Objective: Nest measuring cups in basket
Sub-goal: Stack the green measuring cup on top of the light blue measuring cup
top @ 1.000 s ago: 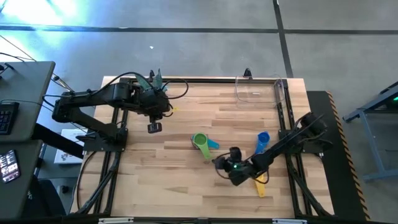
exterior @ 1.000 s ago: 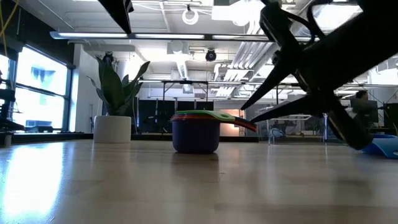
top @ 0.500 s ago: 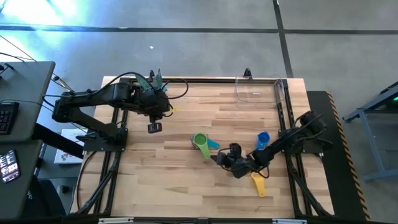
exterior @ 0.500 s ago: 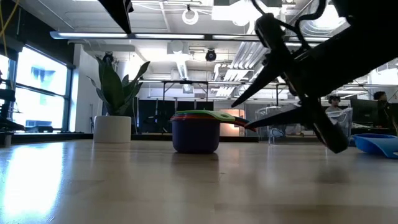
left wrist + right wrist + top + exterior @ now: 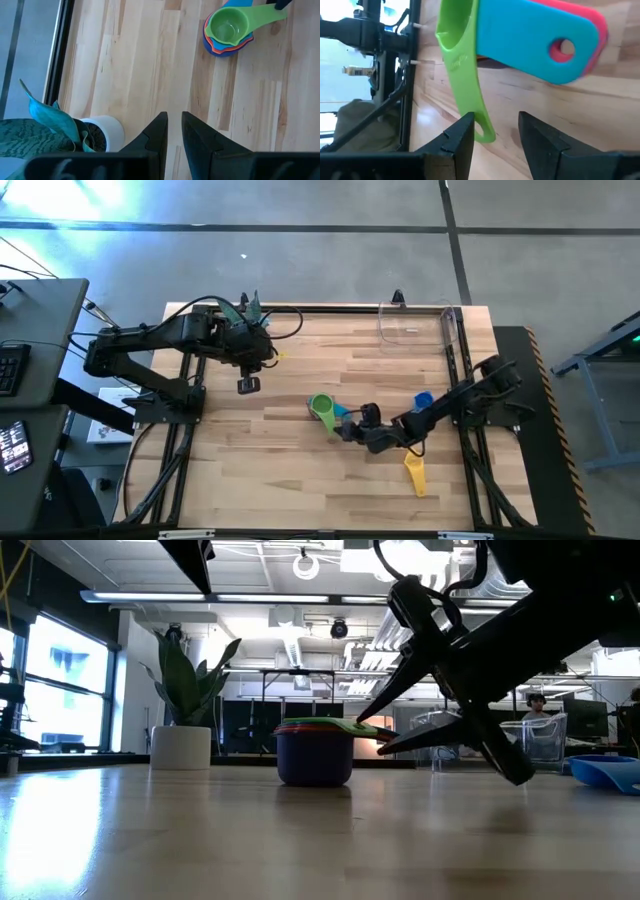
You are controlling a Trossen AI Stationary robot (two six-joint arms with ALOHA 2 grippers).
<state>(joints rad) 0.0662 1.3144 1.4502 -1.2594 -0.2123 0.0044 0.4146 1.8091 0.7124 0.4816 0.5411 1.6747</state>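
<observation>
A nested stack of cups, green on top (image 5: 322, 410) (image 5: 314, 752) (image 5: 227, 30), stands by its purple bottom cup on the table's middle. Its green handle (image 5: 465, 75) and teal handle (image 5: 535, 40) stick out toward my right gripper (image 5: 352, 430) (image 5: 385, 732) (image 5: 497, 132). That gripper is open, slanted down, with a finger above and below the handle ends. A blue cup (image 5: 424, 402) (image 5: 605, 772) and a yellow cup (image 5: 415, 473) lie apart on the right. The clear basket (image 5: 420, 323) (image 5: 540, 740) sits at the far edge. My left gripper (image 5: 248, 384) (image 5: 171, 131) hovers shut, left of the stack.
A white potted plant (image 5: 248, 310) (image 5: 185, 710) (image 5: 102, 132) stands at the far left, under my left arm. Bare wood lies along the near side and between the stack and the basket. The right arm (image 5: 460, 402) stretches over the blue cup.
My right gripper has moved from beside the yellow cup toward the table's left and slightly far, up to the stack's handles, staying open. The yellow cup now shows uncovered. The stack has not moved.
</observation>
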